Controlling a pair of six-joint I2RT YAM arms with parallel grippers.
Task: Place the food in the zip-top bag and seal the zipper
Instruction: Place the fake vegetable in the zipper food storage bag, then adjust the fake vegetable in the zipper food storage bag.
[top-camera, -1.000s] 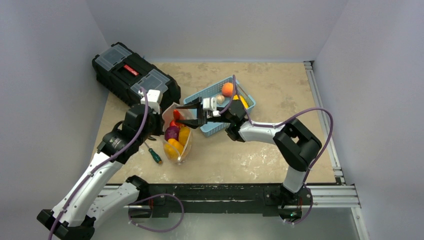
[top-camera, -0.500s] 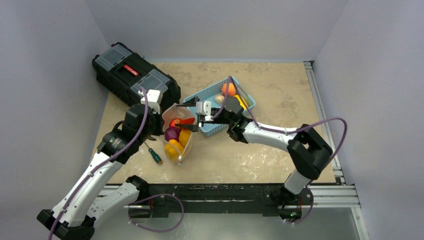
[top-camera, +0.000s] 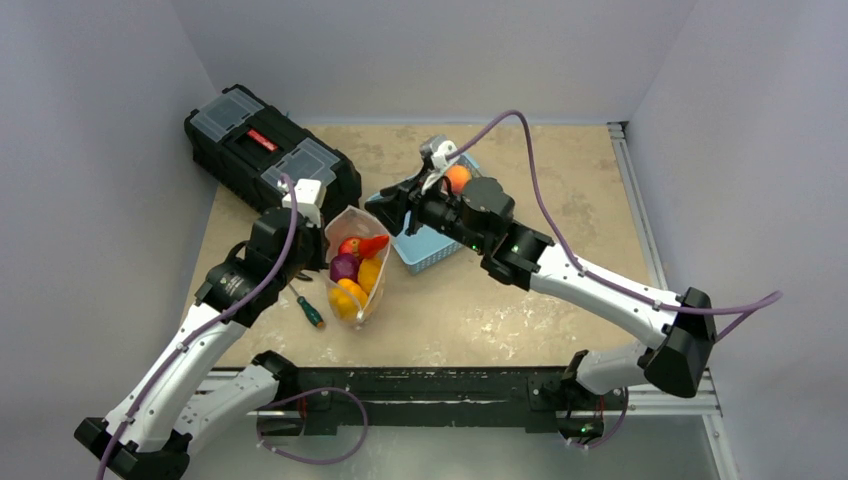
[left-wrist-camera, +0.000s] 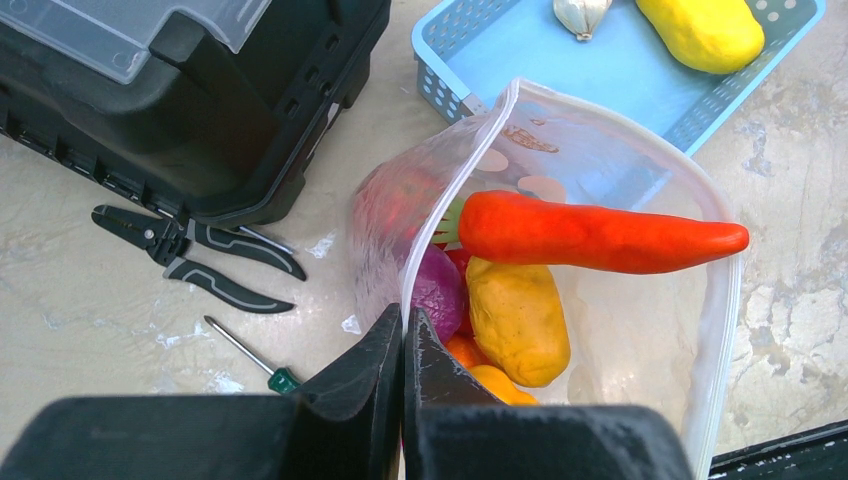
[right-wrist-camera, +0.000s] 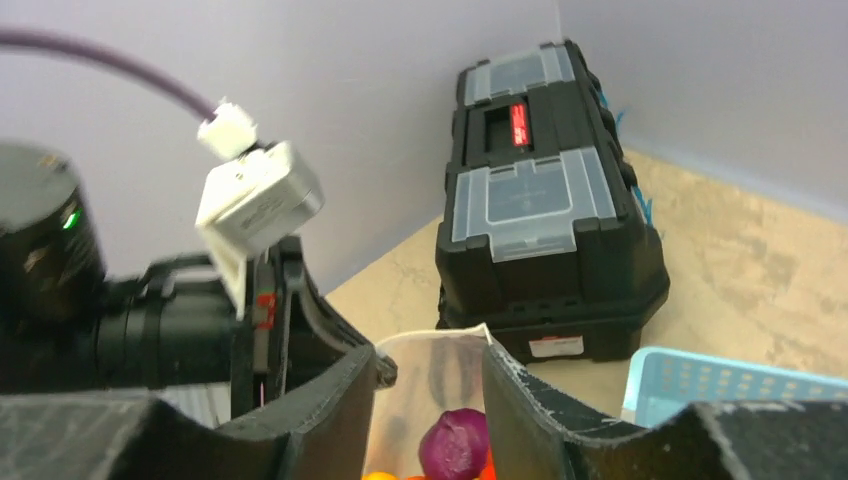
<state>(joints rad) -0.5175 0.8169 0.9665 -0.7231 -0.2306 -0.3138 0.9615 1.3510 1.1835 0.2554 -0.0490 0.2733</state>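
Note:
The clear zip-top bag (top-camera: 372, 290) stands open on the table with its zipper strip (left-wrist-camera: 468, 175) parted. Inside are a purple piece (left-wrist-camera: 440, 290), a yellow piece (left-wrist-camera: 515, 320) and orange pieces. A long red pepper (left-wrist-camera: 600, 235) lies across the mouth. My left gripper (left-wrist-camera: 404, 325) is shut on the bag's near rim and also shows in the top view (top-camera: 318, 240). My right gripper (top-camera: 385, 205) is open and empty, raised just right of the bag. In its wrist view (right-wrist-camera: 430, 365) the bag's mouth and the purple piece show between the fingers.
The light blue basket (top-camera: 430, 248) sits right of the bag. It holds an orange fruit (top-camera: 457, 178), a yellow piece (left-wrist-camera: 700, 30) and a garlic bulb (left-wrist-camera: 580, 12). A black toolbox (top-camera: 270, 150) stands back left. Pliers (left-wrist-camera: 190, 255) and a green-handled screwdriver (top-camera: 308, 308) lie left of the bag.
The red pepper has come to rest across the bag's mouth. My right gripper has lifted and drawn back toward the basket, its arm swinging out right. The left gripper kept its hold.

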